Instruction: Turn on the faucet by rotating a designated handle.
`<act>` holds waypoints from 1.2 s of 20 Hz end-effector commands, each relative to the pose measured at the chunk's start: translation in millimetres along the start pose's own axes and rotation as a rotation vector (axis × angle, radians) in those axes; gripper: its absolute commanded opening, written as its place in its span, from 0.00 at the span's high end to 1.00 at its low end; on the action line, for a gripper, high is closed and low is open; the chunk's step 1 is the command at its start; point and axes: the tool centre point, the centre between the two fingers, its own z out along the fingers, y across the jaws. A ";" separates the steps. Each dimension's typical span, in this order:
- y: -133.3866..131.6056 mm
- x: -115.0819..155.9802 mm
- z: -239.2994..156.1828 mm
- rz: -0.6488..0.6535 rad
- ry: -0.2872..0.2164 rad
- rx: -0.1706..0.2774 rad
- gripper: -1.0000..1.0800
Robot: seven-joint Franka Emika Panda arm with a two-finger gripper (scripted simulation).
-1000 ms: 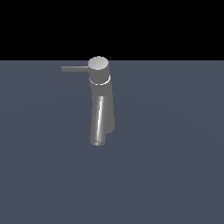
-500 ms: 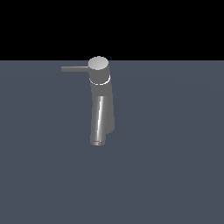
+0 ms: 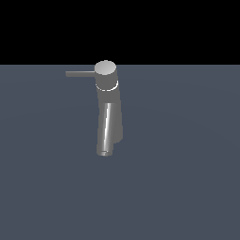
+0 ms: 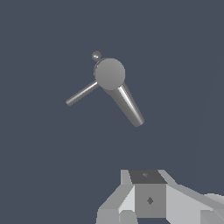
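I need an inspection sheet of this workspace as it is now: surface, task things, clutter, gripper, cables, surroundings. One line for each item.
Surface: flat dark blue-grey floor, plain and unmarked.
Faucet: the faucet stands upright, a grey column with a round flat cap; its shiny spout slants down from under the cap.
Handle: the handle, a thin straight rod, sticks out sideways from the cap toward the exterior view's left; nothing touches it.
Clutter: nothing seen.
Gripper: only part of the gripper's body shows in the wrist view, apart from the faucet; fingertips out of frame, so open or shut cannot be told.
Cables: nothing seen.
Surroundings: black background above the floor.
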 end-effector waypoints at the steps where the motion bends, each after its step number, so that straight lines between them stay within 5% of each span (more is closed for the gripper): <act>1: -8.0 1.2 11.5 0.064 0.019 0.019 1.00; 24: -80.7 44.4 100.0 0.590 0.180 0.180 1.00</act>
